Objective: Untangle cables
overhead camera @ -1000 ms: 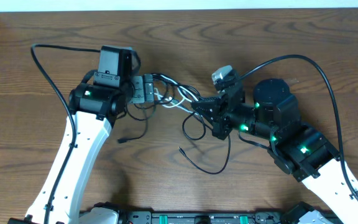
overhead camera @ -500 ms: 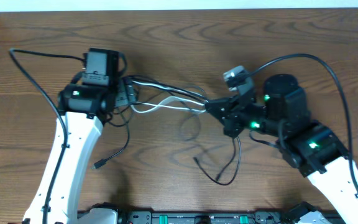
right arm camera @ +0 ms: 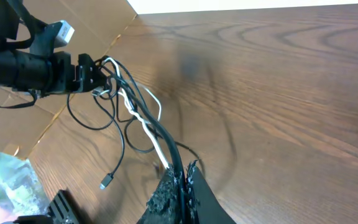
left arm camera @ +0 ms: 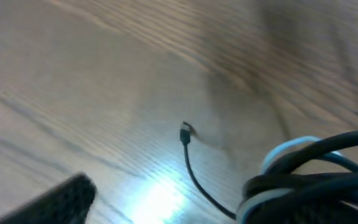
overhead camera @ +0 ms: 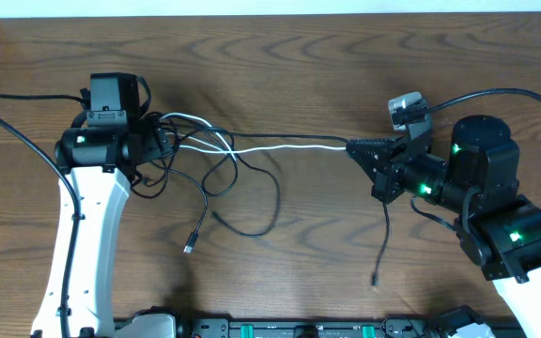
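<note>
Thin black and white cables (overhead camera: 280, 147): a bundle stretched across the brown wooden surface (overhead camera: 280, 56) between both pincers. Right pincer (overhead camera: 351, 146): clamped tight on the bundle's end. Left pincer (overhead camera: 165, 141): tangled loops gathered at it, and it is wide open. Loose black plug end (overhead camera: 189, 248): lying on the surface below.

The desk (overhead camera: 280, 56) is dark brown with wavy, streaked wood grain; the cables (overhead camera: 216, 150) are mostly black, with one white cord (overhead camera: 289, 146) among them; the left arm (overhead camera: 87, 225) and right arm (overhead camera: 524, 282) have white links and black housings dotted with small green lights; past the desk's edge, cardboard (right arm camera: 11, 130) shows tan.
</note>
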Robot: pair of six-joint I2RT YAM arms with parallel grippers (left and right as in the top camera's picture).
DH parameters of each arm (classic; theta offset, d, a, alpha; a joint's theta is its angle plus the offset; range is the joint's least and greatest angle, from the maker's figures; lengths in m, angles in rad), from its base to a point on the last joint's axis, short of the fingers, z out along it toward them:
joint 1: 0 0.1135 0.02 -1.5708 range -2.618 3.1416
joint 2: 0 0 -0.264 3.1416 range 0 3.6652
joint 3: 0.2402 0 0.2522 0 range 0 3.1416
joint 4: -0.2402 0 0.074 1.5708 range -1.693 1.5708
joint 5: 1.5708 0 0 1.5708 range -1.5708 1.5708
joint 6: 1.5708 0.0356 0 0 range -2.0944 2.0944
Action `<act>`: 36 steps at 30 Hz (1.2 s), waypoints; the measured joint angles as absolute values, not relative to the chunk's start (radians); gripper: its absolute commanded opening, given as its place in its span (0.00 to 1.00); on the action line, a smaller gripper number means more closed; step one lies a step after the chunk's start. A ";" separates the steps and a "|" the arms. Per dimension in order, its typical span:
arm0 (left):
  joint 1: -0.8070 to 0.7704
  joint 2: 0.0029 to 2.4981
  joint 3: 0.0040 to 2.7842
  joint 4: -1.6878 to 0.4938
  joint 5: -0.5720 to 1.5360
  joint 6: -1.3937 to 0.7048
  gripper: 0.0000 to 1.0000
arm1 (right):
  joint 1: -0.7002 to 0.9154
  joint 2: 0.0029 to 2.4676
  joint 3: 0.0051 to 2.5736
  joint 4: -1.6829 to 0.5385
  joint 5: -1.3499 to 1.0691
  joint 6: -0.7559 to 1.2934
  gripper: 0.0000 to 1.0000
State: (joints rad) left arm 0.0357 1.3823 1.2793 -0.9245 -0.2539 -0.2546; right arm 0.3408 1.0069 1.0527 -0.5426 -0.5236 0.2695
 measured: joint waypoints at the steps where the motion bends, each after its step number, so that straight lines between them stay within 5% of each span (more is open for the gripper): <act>1: 0.037 1.382 1.279 -0.916 -0.231 -0.249 0.61 | 0.340 1.007 1.053 -0.544 -0.524 0.270 0.03; 5: 0.040 1.382 1.279 -0.890 -0.118 -0.193 0.08 | 0.339 1.007 1.053 -0.557 -0.520 0.266 0.08; 16: 0.044 1.382 1.279 -0.855 0.125 -0.103 0.08 | 0.336 1.007 1.053 -0.564 -0.504 0.266 0.07; 20: 0.044 1.382 1.279 -0.851 0.175 -0.097 0.08 | 0.336 1.007 1.053 -0.572 -0.500 0.260 0.29; 22: 0.044 1.382 1.279 -0.847 0.207 -0.096 0.08 | 0.335 1.007 1.053 -0.574 -0.499 0.259 0.57; 27: 0.045 1.382 1.279 -0.813 0.360 -0.066 0.08 | 0.335 1.008 1.053 -0.577 -0.498 0.232 0.96; 36: 0.036 1.383 1.279 -0.760 0.823 0.053 0.08 | 0.335 1.134 1.053 -0.569 -0.498 0.176 0.99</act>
State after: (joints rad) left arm 0.0364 1.3827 1.2793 -0.7605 0.8234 0.0528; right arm 0.3351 1.1339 1.0534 -0.5694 -0.4980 0.1761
